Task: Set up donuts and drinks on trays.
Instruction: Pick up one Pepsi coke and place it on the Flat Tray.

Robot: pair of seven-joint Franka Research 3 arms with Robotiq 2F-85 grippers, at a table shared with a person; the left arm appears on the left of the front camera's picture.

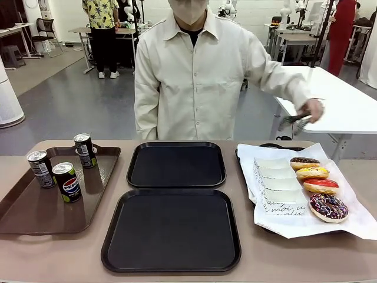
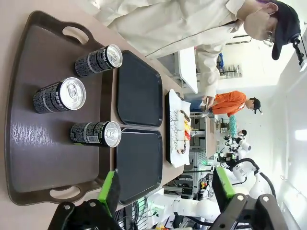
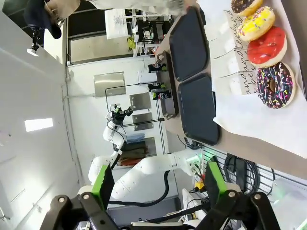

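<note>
Setup looks unstarted: left end effector (image 2: 165, 191) and right end effector (image 3: 159, 184) released (nothing held), cans (image 1: 66, 181) on the brown tray (image 1: 23, 212), donuts (image 1: 318, 183) on paper (image 1: 359, 224), black trays (image 1: 171, 230) bare, so probably a can grasp next.

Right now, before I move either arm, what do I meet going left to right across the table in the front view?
Brown tray carrying three Pepsi cans → two black trays, one behind the other, in the middle → white paper sheet with paper sleeves, then the row of four donuts.

Brown tray (image 1: 35, 206), white paper sheet (image 1: 355, 203)
</note>
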